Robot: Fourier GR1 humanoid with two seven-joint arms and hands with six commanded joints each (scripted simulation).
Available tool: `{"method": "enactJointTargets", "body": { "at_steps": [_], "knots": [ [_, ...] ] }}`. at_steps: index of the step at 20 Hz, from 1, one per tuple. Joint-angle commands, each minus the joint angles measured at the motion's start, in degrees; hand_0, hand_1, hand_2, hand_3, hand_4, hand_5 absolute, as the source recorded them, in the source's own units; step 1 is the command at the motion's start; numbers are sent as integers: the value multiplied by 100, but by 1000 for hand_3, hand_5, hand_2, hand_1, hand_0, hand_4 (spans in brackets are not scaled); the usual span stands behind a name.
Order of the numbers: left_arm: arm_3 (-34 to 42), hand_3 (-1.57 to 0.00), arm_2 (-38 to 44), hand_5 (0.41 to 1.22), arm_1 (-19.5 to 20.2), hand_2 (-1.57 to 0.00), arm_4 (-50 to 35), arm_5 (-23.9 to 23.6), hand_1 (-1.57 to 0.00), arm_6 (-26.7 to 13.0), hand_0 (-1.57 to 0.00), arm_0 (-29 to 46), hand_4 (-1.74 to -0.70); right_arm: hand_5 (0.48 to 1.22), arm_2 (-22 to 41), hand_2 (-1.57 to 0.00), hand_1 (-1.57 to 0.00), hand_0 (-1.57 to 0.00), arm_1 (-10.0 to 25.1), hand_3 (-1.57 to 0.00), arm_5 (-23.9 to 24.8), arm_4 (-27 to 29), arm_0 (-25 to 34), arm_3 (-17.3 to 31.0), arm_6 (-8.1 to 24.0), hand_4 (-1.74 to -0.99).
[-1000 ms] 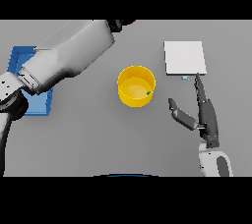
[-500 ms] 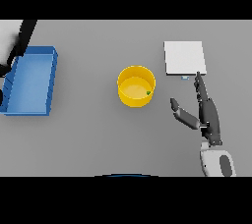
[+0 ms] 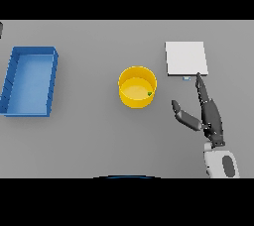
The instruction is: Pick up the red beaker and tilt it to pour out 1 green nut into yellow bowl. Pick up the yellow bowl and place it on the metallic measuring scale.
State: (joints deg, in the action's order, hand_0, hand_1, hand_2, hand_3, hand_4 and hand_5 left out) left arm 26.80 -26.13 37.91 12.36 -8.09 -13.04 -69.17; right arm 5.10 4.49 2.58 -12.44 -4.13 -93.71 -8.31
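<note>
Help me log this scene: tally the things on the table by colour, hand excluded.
Yellow: 1, the bowl
Green: 1, the nut inside the bowl
Blue: 1, the tray
White/metallic: 1, the scale
Total: 4

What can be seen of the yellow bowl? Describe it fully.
The yellow bowl is a round, straight-walled tub, plain yellow, plastic-looking. It stands upright on the grey table, near the middle, between the blue tray and the metallic scale. One small green nut lies inside by its right wall. Nothing else touches it; the right hand is apart.
</note>
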Motion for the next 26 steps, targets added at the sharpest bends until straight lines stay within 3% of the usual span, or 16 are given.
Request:
{"method": "enactJointTargets", "body": {
  "at_steps": [1,5,8,13,16,18,19,20,21,22,24,26],
  "knots": [
    [354,-1451,77,1221,76,-1570,-200,-205,-1571,-266,-1571,326,-1740,620,40,1,1,1,-10,1,-11,-28,-13,-18,-13,-1209],
    [1984,-1450,67,1221,413,-1571,-766,-871,-1571,-1254,-1571,1774,-1741,653,126,1,1,1,18,1,-33,-137,-101,-55,-14,-1206],
    [2987,-1449,5,1221,633,-1571,-1038,-1306,-1571,-1561,-1571,2667,-1741,664,100,1,1,1,11,1,21,-165,-4,1,76,-1215],
    [3599,-1509,-156,1221,681,-1571,-1267,-1799,-1571,-1958,-1571,3391,-1741,666,124,1,1,1,20,1,-15,-143,-28,-90,26,-1217],
    [3757,-1539,-318,1117,661,-1571,-1353,-1971,-1571,-2129,-1571,3532,-1741,665,131,1,1,1,33,1,28,-211,-45,-110,78,-1207],
    [3711,-1551,-468,967,717,-1571,-1398,-2032,-1571,-2188,-1571,3548,-1741,664,122,1,1,1,20,1,0,-155,-12,-108,94,-1205],
    [3685,-1555,-596,908,748,-1571,-1416,-1967,-1571,-2188,-1571,3522,-1667,667,134,1,1,1,6,1,-2,-166,14,-49,42,-1202],
    [3741,-1503,-716,865,839,-1571,-1512,-1806,-1571,-2189,-1571,3570,-1530,664,115,1,1,1,2,1,12,-158,-20,1,15,-1197],
    [3877,-1362,-696,830,946,-1432,-1629,-1570,-1449,-2110,-1564,3631,-1374,663,94,1,1,1,22,1,14,-141,-41,-21,-7,-1192],
    [3963,-1129,-719,803,984,-1187,-1773,-1302,-1180,-2119,-1457,3611,-1229,663,88,1,1,1,27,1,-26,-94,-47,-25,-31,-1188],
    [4130,-722,-756,758,1129,-767,-1999,-890,-755,-2185,-932,3656,-1034,665,92,1,1,1,39,1,0,-131,-11,-54,1,-1185],
    [4265,-462,-805,723,1303,-490,-2189,-557,-483,-2189,-596,3685,-916,667,137,1,1,1,11,1,49,-199,-76,-127,45,-1182]
  ]
}}
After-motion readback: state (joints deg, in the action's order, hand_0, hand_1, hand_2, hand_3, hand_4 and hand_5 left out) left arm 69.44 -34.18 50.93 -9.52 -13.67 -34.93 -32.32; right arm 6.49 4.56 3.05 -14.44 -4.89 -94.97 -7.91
